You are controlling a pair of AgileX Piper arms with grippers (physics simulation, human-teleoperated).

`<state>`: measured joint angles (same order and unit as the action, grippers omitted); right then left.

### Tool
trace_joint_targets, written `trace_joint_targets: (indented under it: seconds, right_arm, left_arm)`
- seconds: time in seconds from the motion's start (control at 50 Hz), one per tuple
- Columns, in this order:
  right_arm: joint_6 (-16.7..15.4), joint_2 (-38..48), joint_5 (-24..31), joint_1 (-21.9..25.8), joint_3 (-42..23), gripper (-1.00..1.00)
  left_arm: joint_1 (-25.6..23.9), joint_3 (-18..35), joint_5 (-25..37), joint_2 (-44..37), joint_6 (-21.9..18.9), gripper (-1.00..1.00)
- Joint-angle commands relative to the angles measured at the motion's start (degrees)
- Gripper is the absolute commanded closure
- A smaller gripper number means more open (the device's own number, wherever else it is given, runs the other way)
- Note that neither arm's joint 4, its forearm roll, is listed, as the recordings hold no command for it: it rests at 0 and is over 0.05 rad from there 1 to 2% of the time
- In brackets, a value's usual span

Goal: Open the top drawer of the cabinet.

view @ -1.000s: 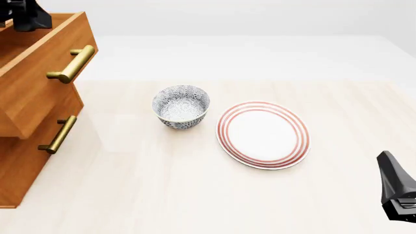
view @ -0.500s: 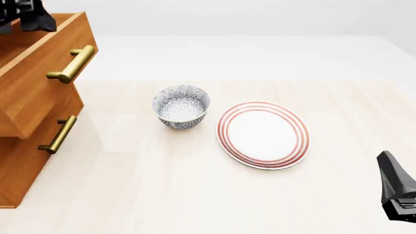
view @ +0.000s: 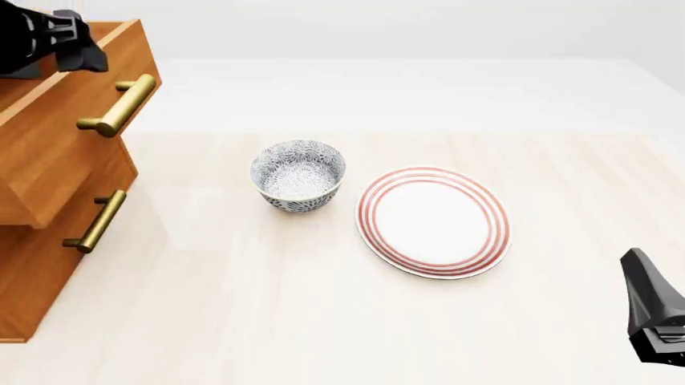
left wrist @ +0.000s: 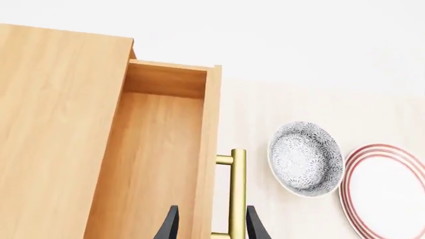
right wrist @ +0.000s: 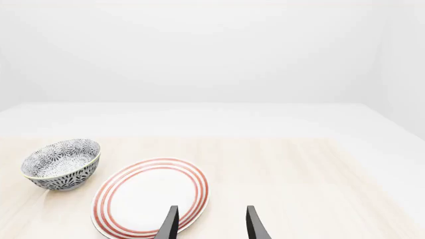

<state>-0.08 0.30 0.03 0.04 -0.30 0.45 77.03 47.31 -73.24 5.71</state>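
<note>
Top drawer (view: 64, 136), an orange-brown wooden box, stands pulled out of the large orange-brown wooden cabinet (view: 43, 281); its front panel overhangs the lower drawer front. In the left wrist view the drawer (left wrist: 156, 164) shows a bare wooden floor, open to above. Its brass bar handle (view: 118, 104) has its long axis running along the drawer front, parallel to the front's top edge, and faces out toward the bowl side of the surface. The lower drawer's brass handle (view: 95, 222) lies parallel to it, below.

Left tool (left wrist: 209, 230): black fingers set apart, moderately wide, gripping nothing. The drawer's front panel and the brass handle (left wrist: 236, 191) lie in the gap ahead of the fingertips, the handle's length running along the fingers' line of sight. In the front view the left tool (view: 66, 42) hangs above the drawer's top front edge.

Right tool (right wrist: 209, 225): fingers parted, holding nothing, above the pale wooden surface (view: 321, 321). Just ahead of it lies the white plate with red rings (right wrist: 151, 195); beyond that, the blue-patterned ceramic bowl (right wrist: 61, 163).

No labels or writing legible anywhere.
</note>
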Motion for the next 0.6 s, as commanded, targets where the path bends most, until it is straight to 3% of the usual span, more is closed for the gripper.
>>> trace_joint_targets:
  seconds: [0.02, 0.6]
  right_arm:
    - [0.00, 0.00, 0.00, 0.01, 0.00, -1.00]
    - [-0.01, 0.00, 0.00, 0.00, 0.00, -1.00]
  left_arm:
    - [-0.38, -1.83, -1.37, -0.78, 0.79, -1.00]
    - [-2.04, -2.84, -3.17, -3.76, 1.00, -1.00]
